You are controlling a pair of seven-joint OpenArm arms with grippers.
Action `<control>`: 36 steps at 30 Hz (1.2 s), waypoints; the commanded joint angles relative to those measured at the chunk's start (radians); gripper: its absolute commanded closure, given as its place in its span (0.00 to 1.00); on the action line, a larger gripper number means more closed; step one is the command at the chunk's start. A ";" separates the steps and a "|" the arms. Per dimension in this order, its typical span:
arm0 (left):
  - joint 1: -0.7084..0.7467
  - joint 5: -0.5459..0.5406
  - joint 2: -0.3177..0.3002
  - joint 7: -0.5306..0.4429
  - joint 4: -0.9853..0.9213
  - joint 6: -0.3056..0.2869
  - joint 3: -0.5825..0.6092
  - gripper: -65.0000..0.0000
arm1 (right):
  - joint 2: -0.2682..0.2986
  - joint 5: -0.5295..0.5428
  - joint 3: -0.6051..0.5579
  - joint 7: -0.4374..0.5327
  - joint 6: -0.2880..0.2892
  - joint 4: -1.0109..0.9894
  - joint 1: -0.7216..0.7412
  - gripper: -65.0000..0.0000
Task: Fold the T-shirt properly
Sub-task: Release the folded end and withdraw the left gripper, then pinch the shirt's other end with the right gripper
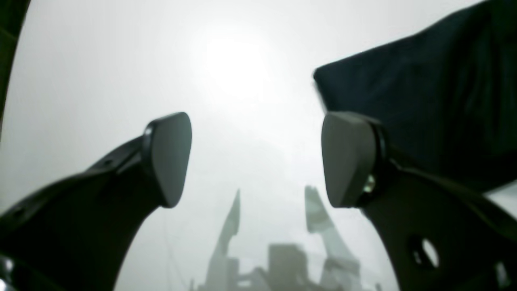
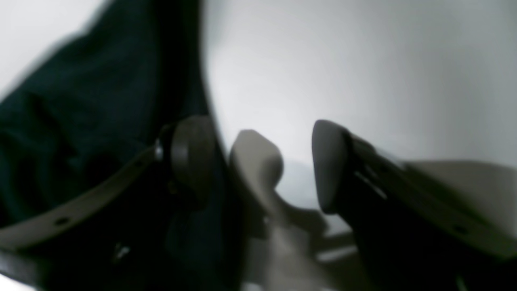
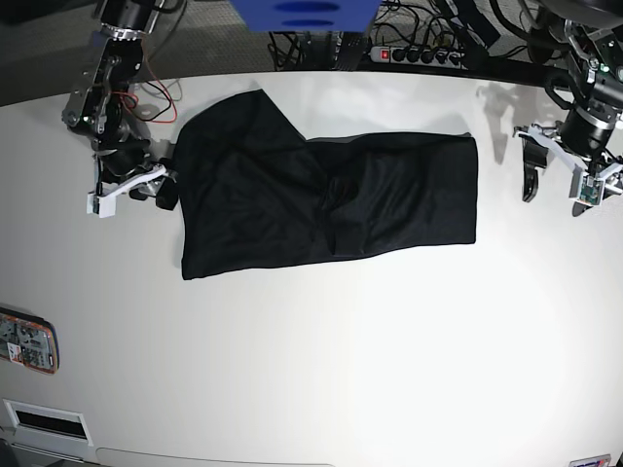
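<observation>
**While both grippers stand apart, the T-shirt lies partly folded on the worktop**

Nearest the base camera, the white worktop (image 3: 311, 370) is bare across its middle, with a small printed card (image 3: 27, 341) at its left edge and a white vented box (image 3: 44, 423) at the near left corner.

Farther back, the black T-shirt (image 3: 321, 199) lies flat across the middle of the worktop, spread wide from left to right. Its right edge is straight and its near edge runs almost level. A raised crease crosses its middle, and one flap rises to a point at the far left.

At the T-shirt's left edge sits the right gripper (image 3: 156, 185), low over the worktop. In the right wrist view its fingers (image 2: 190, 157) stand fairly wide apart, one over the dark cloth and the other over bare worktop, with nothing pinched between them.

Well off the T-shirt's right edge hangs the left gripper (image 3: 555, 170), over bare worktop. In the left wrist view its fingers (image 1: 171, 157) are spread fairly wide and hold nothing; a corner of the cloth shows beyond the right one.

Beyond the far rim lie a power strip (image 3: 419, 53) and tangled cables.
</observation>
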 commanded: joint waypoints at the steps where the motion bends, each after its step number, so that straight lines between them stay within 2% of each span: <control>1: -0.003 -0.018 -0.015 -0.030 0.015 0.005 -0.010 0.27 | 0.011 0.025 -0.017 0.005 0.005 0.007 0.005 0.43; 4: -0.007 -0.016 -0.026 -0.030 0.015 0.005 -0.009 0.27 | 0.011 0.050 -0.077 0.001 0.005 0.010 0.005 0.43; 8: -0.004 -0.016 -0.035 -0.030 0.015 0.005 -0.006 0.27 | 0.008 0.058 -0.140 -0.061 0.005 0.004 0.013 0.43; 12: -0.007 -0.016 -0.035 -0.030 0.014 0.005 -0.006 0.27 | -0.018 0.051 -0.206 -0.042 0.002 -0.036 0.014 0.43; 22: -0.006 -0.016 -0.035 -0.030 0.012 0.005 -0.006 0.27 | -0.018 0.050 -0.227 -0.047 0.002 -0.102 0.014 0.43; 30: -0.006 -0.016 -0.035 -0.030 0.012 0.005 -0.006 0.27 | -0.018 0.050 -0.311 -0.042 0.002 -0.208 0.016 0.44; 31: -0.004 -0.016 -0.035 -0.030 0.012 0.005 -0.006 0.27 | -0.018 0.050 -0.321 -0.035 0.002 -0.228 0.017 0.45; 33: -0.004 -0.016 -0.035 -0.030 0.012 0.005 -0.006 0.27 | -0.018 0.050 -0.341 -0.004 0.003 -0.237 0.045 0.57; 34: -0.004 -0.016 -0.035 -0.030 0.012 0.005 -0.006 0.27 | -0.018 0.050 -0.347 0.004 0.003 -0.234 0.059 0.67; 36: -0.003 -0.016 -0.035 -0.030 0.012 0.005 -0.009 0.27 | -0.018 0.050 -0.348 0.005 0.003 -0.217 0.083 0.95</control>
